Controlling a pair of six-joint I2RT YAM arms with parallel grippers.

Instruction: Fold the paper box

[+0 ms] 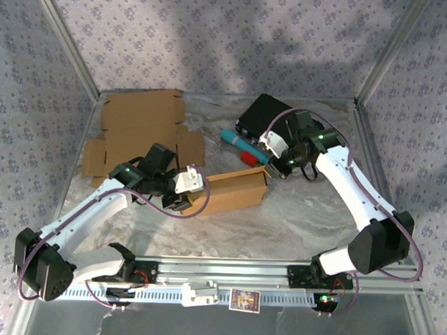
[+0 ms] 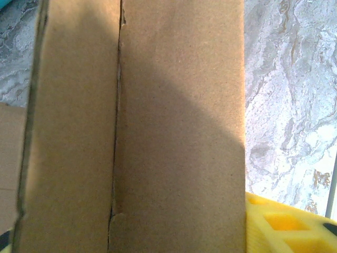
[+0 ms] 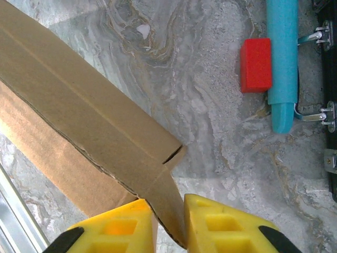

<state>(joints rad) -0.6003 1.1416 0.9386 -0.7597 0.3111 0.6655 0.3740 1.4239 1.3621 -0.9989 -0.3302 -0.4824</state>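
Marbled tabletop (image 1: 302, 222) carries the paper box (image 1: 234, 191), a long half-formed sleeve lying between the two grippers. Its end flap (image 3: 167, 192) is between the closing fingertips of the right gripper (image 3: 169, 224), probably so it can be tucked in. The left gripper (image 1: 188, 184) steadies the opposite end; whether it clamps, I cannot tell. Beyond the right fingers lie a teal pen (image 3: 283, 58) and a red block (image 3: 256, 64).

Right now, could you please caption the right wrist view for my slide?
Right gripper closes on the end flap of the paper box; red block and teal tool beyond.
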